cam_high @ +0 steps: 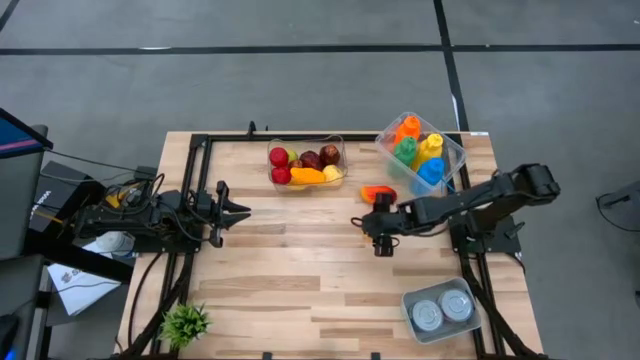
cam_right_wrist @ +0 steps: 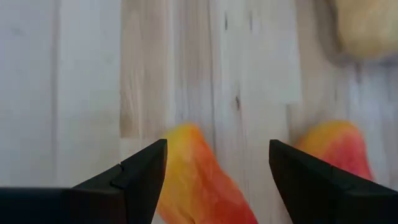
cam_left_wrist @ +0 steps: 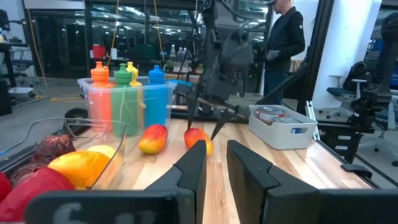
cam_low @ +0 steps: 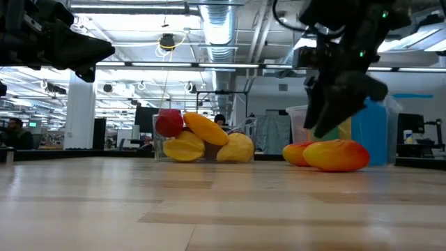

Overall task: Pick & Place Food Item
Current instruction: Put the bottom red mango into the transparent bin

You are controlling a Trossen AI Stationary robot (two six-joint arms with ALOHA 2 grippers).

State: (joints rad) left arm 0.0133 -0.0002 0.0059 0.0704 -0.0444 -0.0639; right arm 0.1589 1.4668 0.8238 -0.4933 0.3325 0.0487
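Observation:
Two orange-red mango-like fruits lie on the table. One fruit (cam_high: pixel 378 193) lies in plain sight. The other fruit (cam_right_wrist: pixel 199 183) lies under my right gripper (cam_right_wrist: pixel 217 146) and is hidden by it in the high view. My right gripper (cam_high: pixel 382 243) points down at this fruit (cam_left_wrist: pixel 198 140) and is open, one fingertip on each side of its top and no touch showing. In the low view it (cam_low: pixel 326 129) hangs just over the nearer fruit (cam_low: pixel 338 155). My left gripper (cam_high: pixel 243 211) waits open at the table's left, level and pointing right.
A clear bin of fruit (cam_high: pixel 307 165) stands at the far middle. A clear bin of coloured bottles (cam_high: pixel 420 150) stands at the far right, and a grey tray of cans (cam_high: pixel 440 310) at the near right. A small plant (cam_high: pixel 185 322) is at the near left. A person (cam_left_wrist: pixel 283 43) stands beyond the table.

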